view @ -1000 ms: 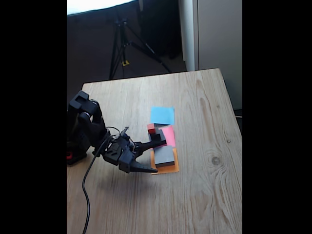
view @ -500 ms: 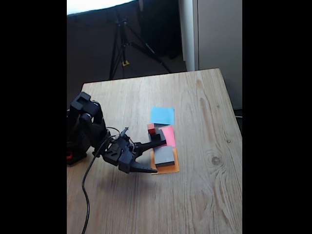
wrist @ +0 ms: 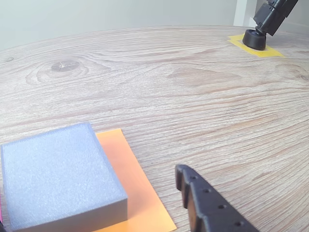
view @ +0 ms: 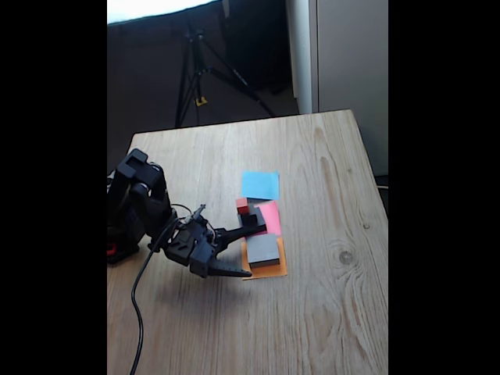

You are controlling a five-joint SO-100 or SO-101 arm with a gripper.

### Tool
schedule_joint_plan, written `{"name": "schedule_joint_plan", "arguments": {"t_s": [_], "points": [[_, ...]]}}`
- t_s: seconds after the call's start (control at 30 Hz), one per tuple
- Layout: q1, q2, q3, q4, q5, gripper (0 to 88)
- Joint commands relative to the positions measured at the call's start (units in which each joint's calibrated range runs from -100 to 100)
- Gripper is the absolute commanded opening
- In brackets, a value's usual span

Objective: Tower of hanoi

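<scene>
A large grey block (view: 264, 248) lies on an orange paper square (view: 275, 270). Behind it, a small black block (view: 250, 220) rests at the pink paper square (view: 271, 216), with a tiny red cube (view: 242, 205) just beyond it. My gripper (view: 255, 251) is open at the grey block's left side, one finger reaching past its far edge and the other past its near edge. In the wrist view the grey block (wrist: 53, 179) fills the lower left on the orange paper (wrist: 137, 195), and one black finger (wrist: 205, 205) rises to its right, apart from it.
A blue paper square (view: 260, 184) lies farther back on the wooden table (view: 328, 312). The arm's base (view: 121, 234) and its cable (view: 139, 297) occupy the left edge. A black tripod foot (wrist: 255, 38) stands on yellow tape at the far side.
The arm's upper links have shifted slightly right and down. The open gripper has hardly moved beside the grey block, and the blocks stay put.
</scene>
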Motion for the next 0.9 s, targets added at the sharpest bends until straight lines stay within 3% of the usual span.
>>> {"name": "schedule_joint_plan", "arguments": {"t_s": [0.0,0.87], "points": [[-0.61,-0.15,-0.78,-1.12,0.87,50.6],[-0.86,3.63,-3.05,-3.3,0.87,50.6]]}}
